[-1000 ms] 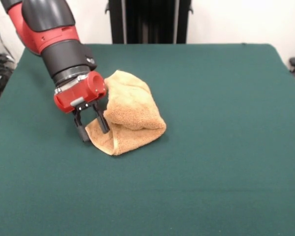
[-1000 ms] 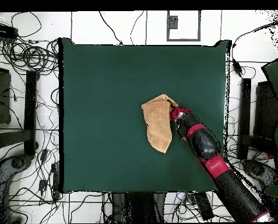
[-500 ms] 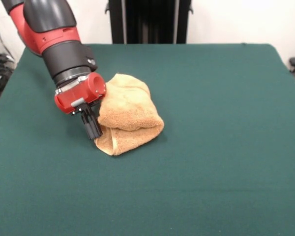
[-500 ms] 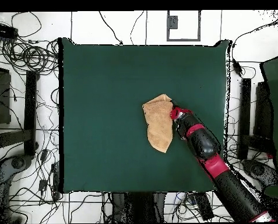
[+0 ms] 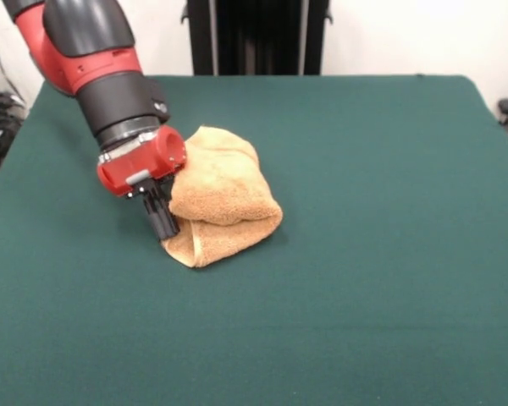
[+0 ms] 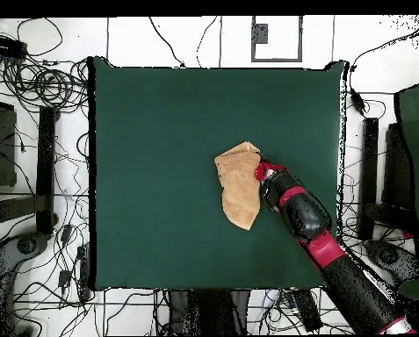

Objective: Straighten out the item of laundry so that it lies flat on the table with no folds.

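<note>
The golden-tan towel [image 5: 223,193] lies folded over on itself on the dark green table [image 5: 389,254], left of centre in the front view. A thick upper flap covers a lower layer whose edge pokes out at the near-left corner. My gripper [image 5: 162,223] is at that left edge, its black fingers pressed together on the towel's edge just above the table. From overhead the towel [image 6: 237,182] is a narrow folded shape, with the gripper [image 6: 259,174] at its right side.
The table [image 6: 142,158] spreads wide on every side of the towel. Cables and equipment stands [image 6: 46,132] lie on the floor beyond the table's edges.
A second ago the fingers stood apart astride the towel's left edge. They have since closed on it, and the folded towel has drawn slightly together.
</note>
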Motion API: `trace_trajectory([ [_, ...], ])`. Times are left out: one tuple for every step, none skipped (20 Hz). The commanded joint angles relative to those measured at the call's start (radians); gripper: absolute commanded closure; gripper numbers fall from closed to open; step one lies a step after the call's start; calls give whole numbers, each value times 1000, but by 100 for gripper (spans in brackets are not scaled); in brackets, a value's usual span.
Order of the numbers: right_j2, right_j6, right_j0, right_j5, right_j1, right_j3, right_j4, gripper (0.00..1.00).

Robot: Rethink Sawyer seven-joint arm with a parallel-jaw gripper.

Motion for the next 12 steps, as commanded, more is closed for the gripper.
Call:
trace_trajectory([
  [-278,216,269,7,-184,-48,53,100],
  [-296,211,287,8,-199,-53,51,100],
  [-316,208,303,8,-211,-57,51,100],
  [-318,205,304,11,-213,-60,50,100],
  [-316,212,300,9,-206,-62,55,100],
  [-314,218,295,7,-200,-64,60,100],
  [-302,228,283,-7,-192,-59,60,100],
  [-287,225,270,-15,-184,-59,43,0],
  [-279,226,263,-17,-181,-58,41,0],
  [-271,226,256,-19,-177,-57,38,0],
  [-264,227,250,-21,-174,-55,35,0],
  [-260,225,247,-19,-172,-58,34,0],
])
